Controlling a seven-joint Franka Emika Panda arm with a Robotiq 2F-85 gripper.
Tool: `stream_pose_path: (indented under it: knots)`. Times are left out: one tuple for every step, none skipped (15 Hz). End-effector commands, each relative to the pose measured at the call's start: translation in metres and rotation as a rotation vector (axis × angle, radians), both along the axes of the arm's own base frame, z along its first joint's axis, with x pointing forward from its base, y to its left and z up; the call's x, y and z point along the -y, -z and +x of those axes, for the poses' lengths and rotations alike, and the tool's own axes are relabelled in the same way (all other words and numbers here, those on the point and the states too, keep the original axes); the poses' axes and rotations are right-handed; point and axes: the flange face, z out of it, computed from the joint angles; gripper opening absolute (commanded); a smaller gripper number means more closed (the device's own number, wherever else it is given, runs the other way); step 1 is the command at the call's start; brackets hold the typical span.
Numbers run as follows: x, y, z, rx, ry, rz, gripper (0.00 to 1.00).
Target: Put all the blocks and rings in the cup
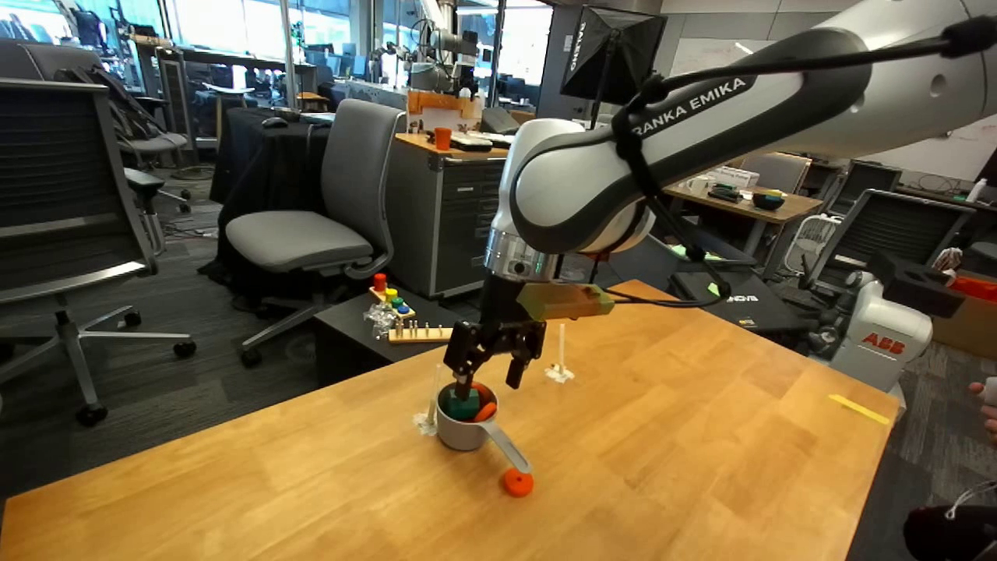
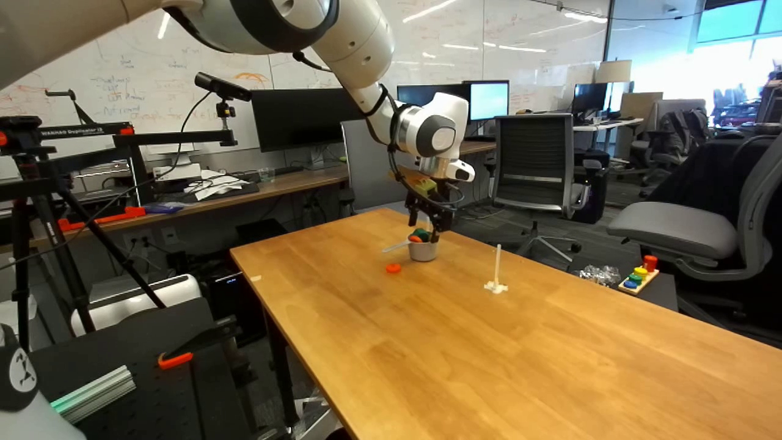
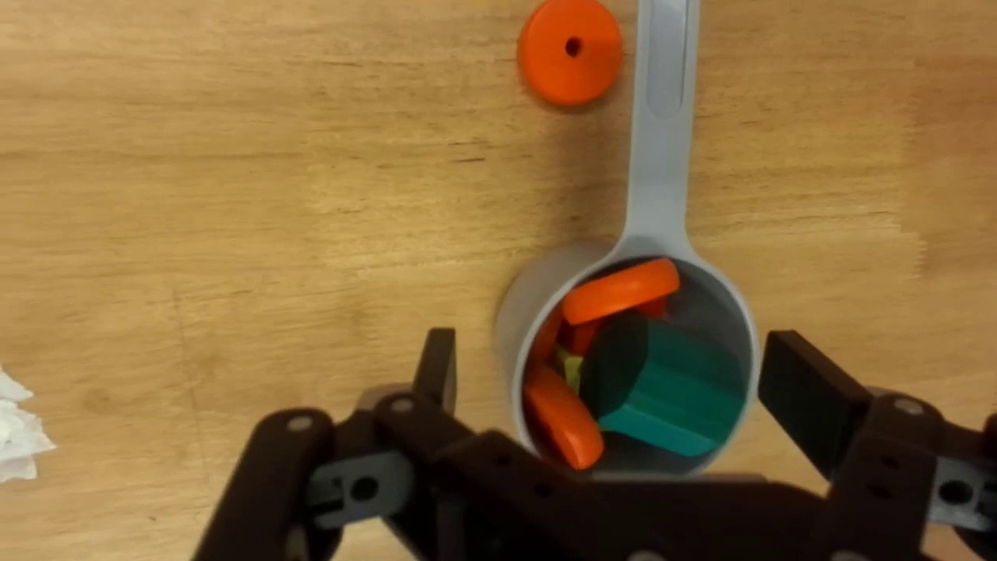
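Gripper [image 1: 489, 383] is held over the cup [image 3: 537, 287] w/ jaws spread wide apart; in wrist view, the fingers [image 3: 810, 405] are seen on opp. sides of the cup's mouth, one tip close by the rim, tho whether the rim is touched can't be told. Cup is stood upright on the wooden tbl [image 1: 662, 467], its handle [image 3: 660, 171] pointed away from the gripper in wrist view. Inside, a dk green block [image 3: 670, 382] is laid at a slant; a handle-side orange ring [image 3: 623, 292] is tipped on edge, and a wall-side orange ring [image 3: 562, 417] is tipped along the cup's inner wall. A bit of a yellow piece [image 3: 571, 366] can be made out btwn; red-orange pieces [image 3: 586, 336] underneath are partly hidden, exact no. unclear. Outside the cup, a loose orange ring [image 3: 549, 66] w/ center hole is seen on the tbl, just beside the handle, apart from it in wrist view. Two pale pegs [image 1: 561, 347] are set upright on the tbl w/ white stuff [image 1: 559, 374] at their bases, one nr the cup, the other farther off. On a low black stand [image 1: 347, 331] by the tbl, a stacking toy [image 2: 638, 278] is shown in both ext. views; a peg board [image 1: 420, 336] is seen there too. A yellow strip [image 1: 858, 409] is seen nr the tbl edge.
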Motion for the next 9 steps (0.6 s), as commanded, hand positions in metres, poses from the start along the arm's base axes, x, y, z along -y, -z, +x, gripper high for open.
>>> stream_pose_path:
  knots:
    - [0.022, 0.007, -0.008, -0.061, 0.024, -0.035, 1.0]
    - [0.029, 0.011, -0.012, -0.088, 0.027, -0.051, 1.0]
    - [0.034, 0.015, -0.016, -0.103, 0.025, -0.067, 1.0]
    - [0.038, 0.019, -0.02, -0.126, 0.022, -0.087, 1.0]
    - [0.041, 0.023, -0.025, -0.148, 0.011, -0.105, 1.0]
    - [0.043, 0.027, -0.029, -0.165, 0.002, -0.133, 1.0]
    - [0.045, 0.031, -0.033, -0.189, -0.011, -0.148, 1.0]
    - [0.046, 0.033, -0.036, -0.202, -0.02, -0.162, 1.0]
    - [0.043, 0.032, -0.038, -0.201, -0.03, -0.169, 1.0]
